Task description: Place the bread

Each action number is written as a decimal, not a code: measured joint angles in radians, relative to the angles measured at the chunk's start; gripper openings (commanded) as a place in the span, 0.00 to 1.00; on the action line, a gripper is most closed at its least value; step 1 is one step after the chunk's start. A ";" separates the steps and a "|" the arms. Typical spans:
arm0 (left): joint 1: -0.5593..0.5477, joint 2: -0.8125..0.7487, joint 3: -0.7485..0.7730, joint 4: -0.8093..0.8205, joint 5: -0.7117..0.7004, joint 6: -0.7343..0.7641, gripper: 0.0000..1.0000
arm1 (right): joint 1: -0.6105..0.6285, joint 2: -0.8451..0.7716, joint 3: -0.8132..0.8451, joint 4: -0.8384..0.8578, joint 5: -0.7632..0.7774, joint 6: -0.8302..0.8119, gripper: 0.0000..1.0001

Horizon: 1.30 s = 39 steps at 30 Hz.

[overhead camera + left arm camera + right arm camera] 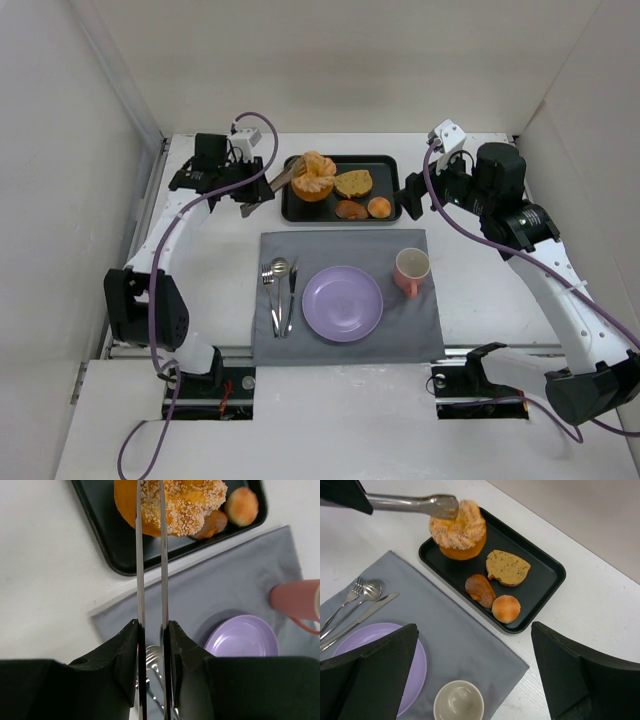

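From above, our left hand (247,192) is clenched on the tongs (278,180). Their long axis runs from the hand toward 2 o'clock and ends on the bread (315,177). The bread sits at the 9 o'clock end of the tray (345,157). The plate (343,303) lies at about 6 o'clock from the bread, on the mat (420,340), so we judge the carry to be a pull toward the arm bases. The right hand (413,196) hangs at the tray's 3 o'clock edge, near but not involved.

From the left wrist, the hand (152,630) squeezes the two tong blades (139,555) nearly parallel. They reach to 12 o'clock and pinch the bread (187,502) along its left side. The plate (242,637) shows at 4 o'clock, nearer the hand than the bread is.

From the right wrist, the tongs (410,503) enter from 10 o'clock and bite the bread's (462,530) glazed top. It tilts over the tray's (547,570) corner. We cannot tell whether it has cleared the tray floor. The plate (370,630) is at 7 o'clock from it. Our right hand (474,630) is released, with its fingers wide apart and nothing between them.
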 measured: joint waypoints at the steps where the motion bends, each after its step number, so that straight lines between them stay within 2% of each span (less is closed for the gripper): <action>1: 0.000 -0.019 0.010 -0.002 0.006 -0.005 0.02 | 0.000 0.000 0.000 0.000 0.000 0.000 1.00; 10: -0.039 -0.265 0.036 -0.036 0.028 -0.028 0.01 | 0.000 0.000 -0.005 0.006 0.016 0.000 1.00; 18: -0.118 -0.666 -0.193 -0.140 0.031 -0.086 0.01 | 0.000 -0.002 -0.017 0.018 0.032 0.000 1.00; 22: -0.118 -0.784 -0.276 -0.215 0.029 -0.120 0.01 | 0.000 -0.002 -0.017 0.019 0.045 -0.001 1.00; 26: -0.133 -0.833 -0.333 -0.277 0.027 -0.147 0.01 | 0.000 -0.002 -0.017 0.022 0.053 -0.001 1.00; 39: -0.154 -0.883 -0.520 -0.319 0.053 -0.216 0.01 | 0.000 -0.002 -0.017 0.022 0.076 -0.004 1.00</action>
